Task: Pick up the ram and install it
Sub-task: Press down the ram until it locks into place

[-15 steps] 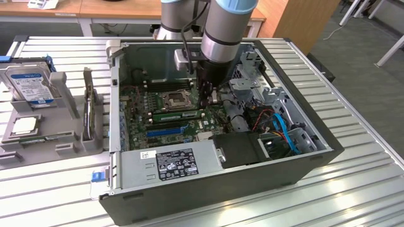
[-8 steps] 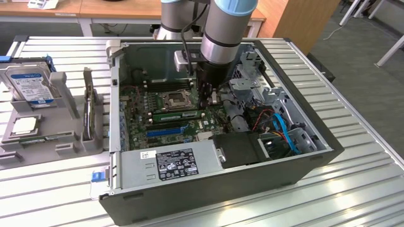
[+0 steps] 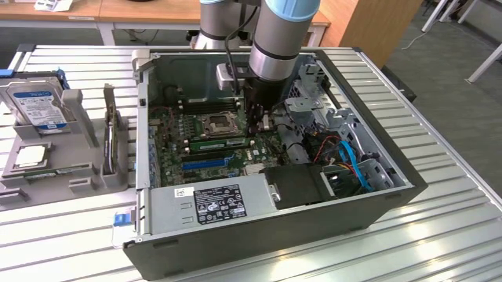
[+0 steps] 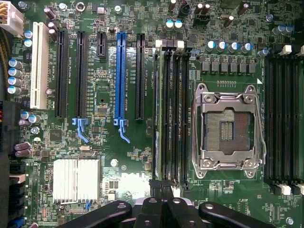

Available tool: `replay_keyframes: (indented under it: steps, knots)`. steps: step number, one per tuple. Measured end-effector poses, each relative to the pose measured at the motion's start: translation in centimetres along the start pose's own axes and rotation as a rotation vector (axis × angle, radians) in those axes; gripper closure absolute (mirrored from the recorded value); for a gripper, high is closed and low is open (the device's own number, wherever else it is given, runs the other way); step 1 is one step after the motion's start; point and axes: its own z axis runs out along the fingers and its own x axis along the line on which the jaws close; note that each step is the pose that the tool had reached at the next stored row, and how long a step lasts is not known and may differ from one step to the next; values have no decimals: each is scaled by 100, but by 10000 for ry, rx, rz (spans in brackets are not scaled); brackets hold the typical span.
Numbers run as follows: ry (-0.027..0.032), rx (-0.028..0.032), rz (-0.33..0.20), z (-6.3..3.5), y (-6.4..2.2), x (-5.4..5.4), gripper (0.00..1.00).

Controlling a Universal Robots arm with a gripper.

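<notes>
Ram (image 3: 220,143) seated edge-up in a memory slot on the motherboard (image 3: 176,132), just beside the CPU socket (image 3: 217,122), inside the open computer case (image 3: 377,194). Directly above that bank of slots, gripper (image 4: 161,186) with fingers pressed together, clasping nothing visible, tips close over the slot's end. Blue expansion slot (image 3: 206,163) near the ram's other side. Hard drive (image 3: 35,106) well apart, in a grey holder at the exterior view's left.
</notes>
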Motion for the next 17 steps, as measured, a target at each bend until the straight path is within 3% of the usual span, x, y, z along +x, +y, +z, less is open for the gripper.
replay_keyframes:
  steps: [17]
  knots:
    - [1,0,0,27,-1,-10,90]
